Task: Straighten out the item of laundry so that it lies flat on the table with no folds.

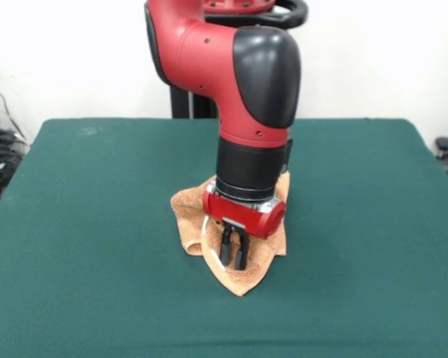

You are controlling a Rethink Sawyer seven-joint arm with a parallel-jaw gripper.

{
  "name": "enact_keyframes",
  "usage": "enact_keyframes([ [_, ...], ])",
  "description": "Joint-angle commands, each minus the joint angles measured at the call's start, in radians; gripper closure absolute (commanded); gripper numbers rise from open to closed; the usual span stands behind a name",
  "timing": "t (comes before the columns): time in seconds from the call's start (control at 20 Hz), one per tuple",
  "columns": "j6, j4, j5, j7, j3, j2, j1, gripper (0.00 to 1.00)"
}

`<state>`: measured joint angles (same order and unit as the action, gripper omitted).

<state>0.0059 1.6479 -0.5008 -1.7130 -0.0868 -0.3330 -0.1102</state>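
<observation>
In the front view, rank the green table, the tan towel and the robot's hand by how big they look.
1. Dark green felt-covered table
2. Crumpled tan terry towel, partly hidden behind the arm
3. Black-fingered robot hand; it sits nearer the camera, yet looks smallest.

I can read no text, number, brand or sign anywhere here. My red and black arm casing (239,82) shows only plain panels and small screw heads, with no lettering I can make out. The crumpled tan terry towel (243,277) shows no legible label from this side, and the dark green felt-covered desk (82,246) carries no markings. The white wall behind is blank.
</observation>
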Motion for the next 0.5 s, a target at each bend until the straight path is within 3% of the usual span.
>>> enact_keyframes([
  [0.05, -0.122, 0.006, 0.037, -0.258, 0.213, 0.237, -0.061, 1.00],
  [0.5, -0.113, 0.007, 0.006, -0.293, 0.181, 0.231, -0.027, 1.00],
])
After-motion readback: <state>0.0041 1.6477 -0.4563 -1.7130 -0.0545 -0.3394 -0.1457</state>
